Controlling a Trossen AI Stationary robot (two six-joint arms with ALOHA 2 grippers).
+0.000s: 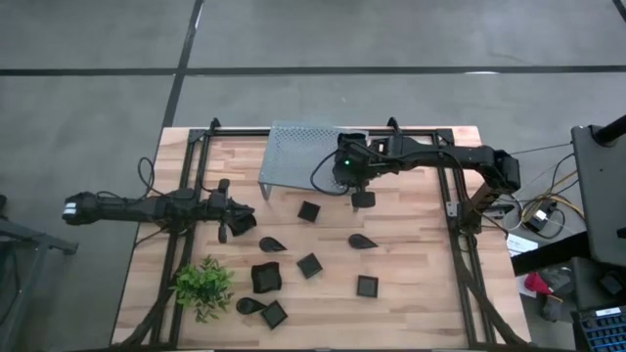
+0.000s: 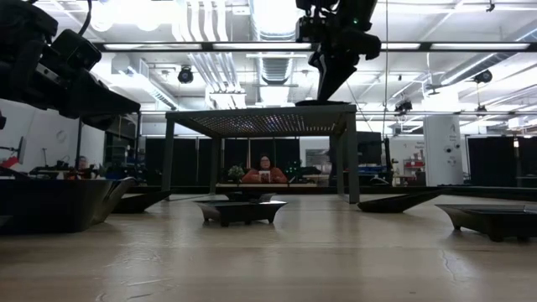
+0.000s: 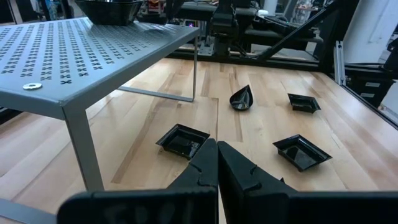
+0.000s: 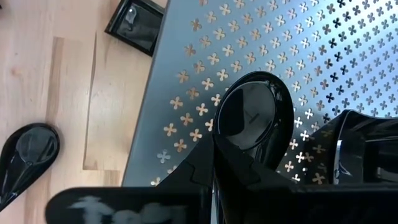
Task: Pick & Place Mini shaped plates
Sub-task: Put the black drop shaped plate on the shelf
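Plates remain mostly on the tabletop (image 1: 411,244); right gripper (image 4: 249,155) pinches a teardrop plate (image 4: 252,115) over the rack (image 1: 298,147), left gripper (image 3: 216,163) pressed together, waiting at left.

The wooden table (image 1: 411,264) carries a grey rack (image 1: 298,156) under the right gripper (image 1: 358,186), with small black plates (image 1: 310,265) scattered on the boards between the two grippers. A green plant (image 1: 203,285) stands just beside the left gripper (image 1: 238,217).
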